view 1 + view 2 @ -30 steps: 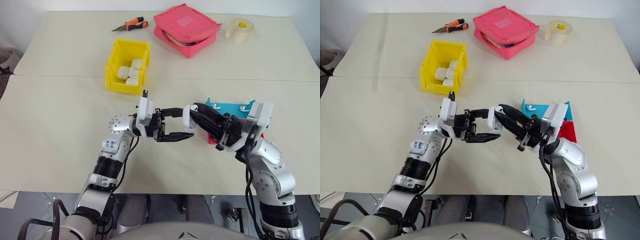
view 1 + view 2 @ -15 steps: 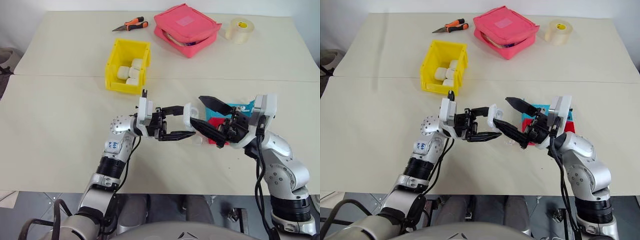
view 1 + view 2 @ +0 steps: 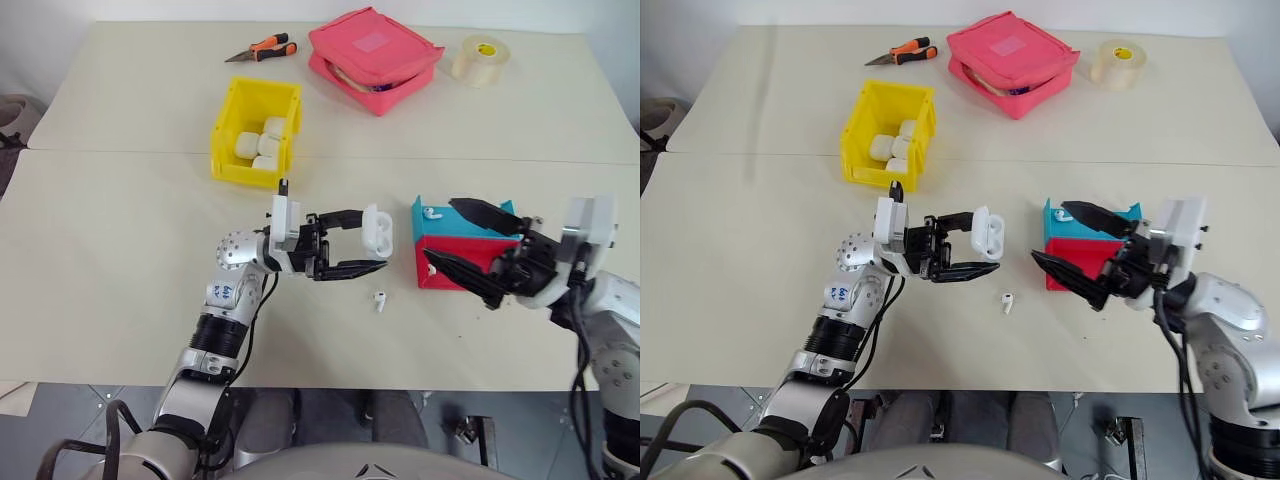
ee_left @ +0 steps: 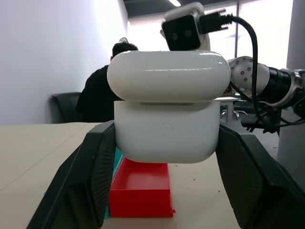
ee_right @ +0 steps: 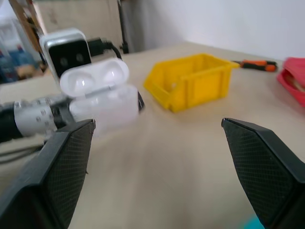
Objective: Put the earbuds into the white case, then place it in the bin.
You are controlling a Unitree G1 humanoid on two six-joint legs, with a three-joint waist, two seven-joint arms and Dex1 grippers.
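Observation:
My left gripper [image 3: 373,241] is shut on the white case [image 3: 376,228] and holds it above the table with its lid flipped open. The left wrist view shows the case [image 4: 167,112] squeezed between both fingers [image 4: 90,176]. One earbud [image 3: 380,298] lies loose on the table just below the case. Another earbud [image 3: 432,212] rests in the blue tray [image 3: 462,221]. My right gripper [image 3: 440,232] hangs open over the trays, apart from the case. The yellow bin [image 3: 245,172] stands beyond the case and holds several white blocks.
A red tray [image 3: 450,250] sits against the blue one. At the far edge are a pink pouch [image 3: 372,58], a tape roll [image 3: 478,58] and orange pliers [image 3: 262,50]. A person [image 4: 102,98] sits in the background of the left wrist view.
My right gripper has opened and drawn back to the right, away from the case. An earbud now lies on the table below the case. The left gripper has kept still.

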